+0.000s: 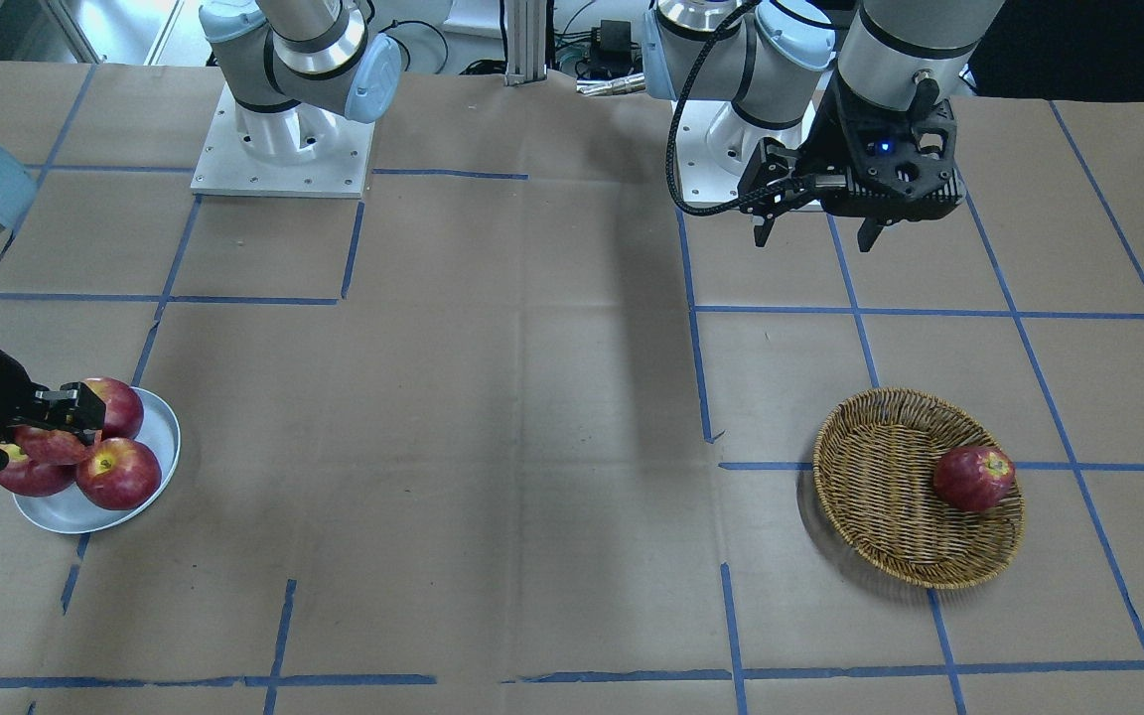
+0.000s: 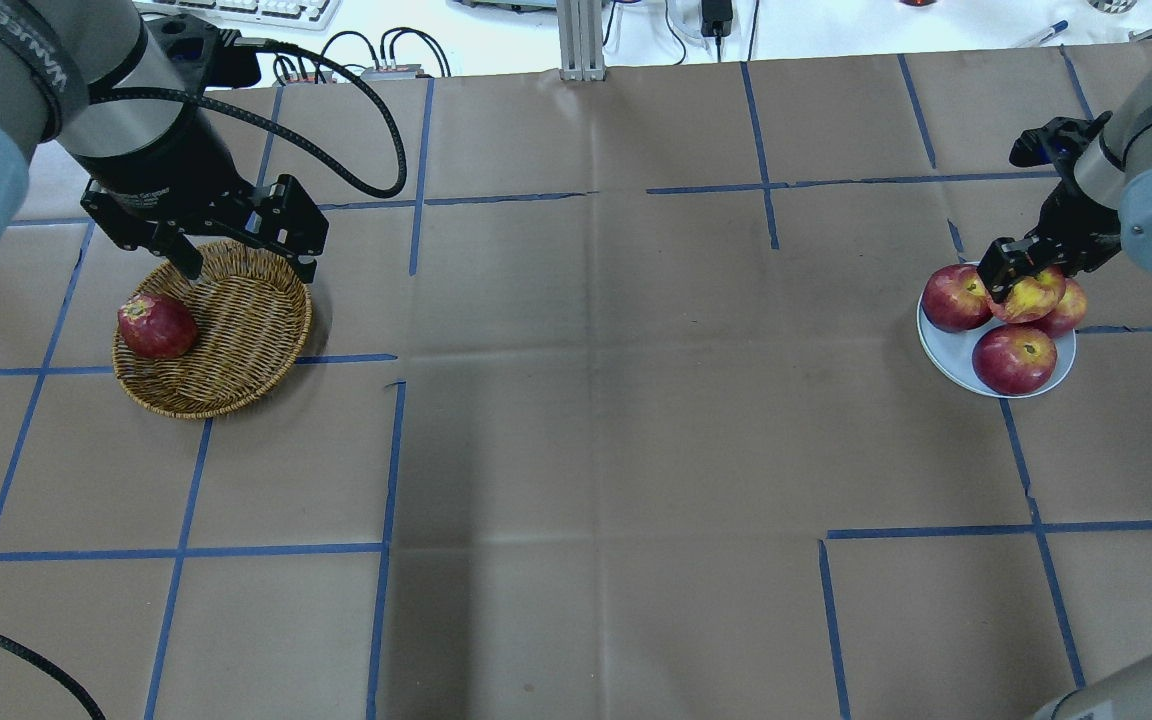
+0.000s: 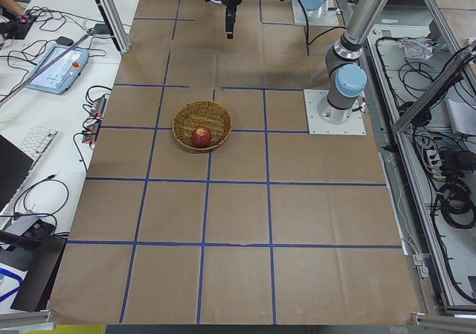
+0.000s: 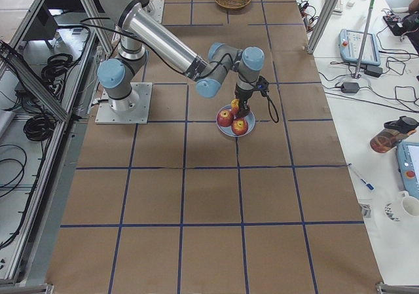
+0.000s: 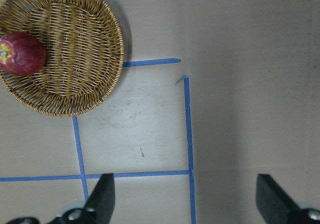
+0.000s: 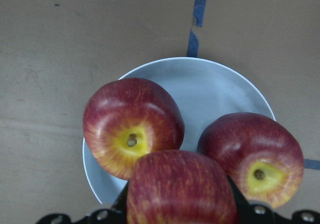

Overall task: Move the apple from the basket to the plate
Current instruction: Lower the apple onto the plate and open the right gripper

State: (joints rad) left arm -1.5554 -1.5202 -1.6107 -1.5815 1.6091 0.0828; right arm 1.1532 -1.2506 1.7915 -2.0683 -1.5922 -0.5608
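My right gripper point(image 2: 1029, 287) is shut on the pale pinkish-red, yellow-streaked apple point(image 2: 1035, 294) and holds it over the grey-blue plate point(image 2: 939, 352). In the right wrist view the apple point(image 6: 180, 189) fills the space between the fingers, above the plate point(image 6: 210, 89). I cannot tell whether it rests on the apples below. The wicker basket point(image 2: 246, 330) sits at the left. My left gripper point(image 2: 249, 270) is open and empty, high above the basket's far rim.
Three darker red apples lie on the plate, one point(image 2: 1014, 358) at its front, one point(image 2: 953, 297) at its left. One deep-red apple point(image 2: 156, 325) lies at the basket's left side point(image 5: 22, 53). Brown paper with blue tape lines covers the table.
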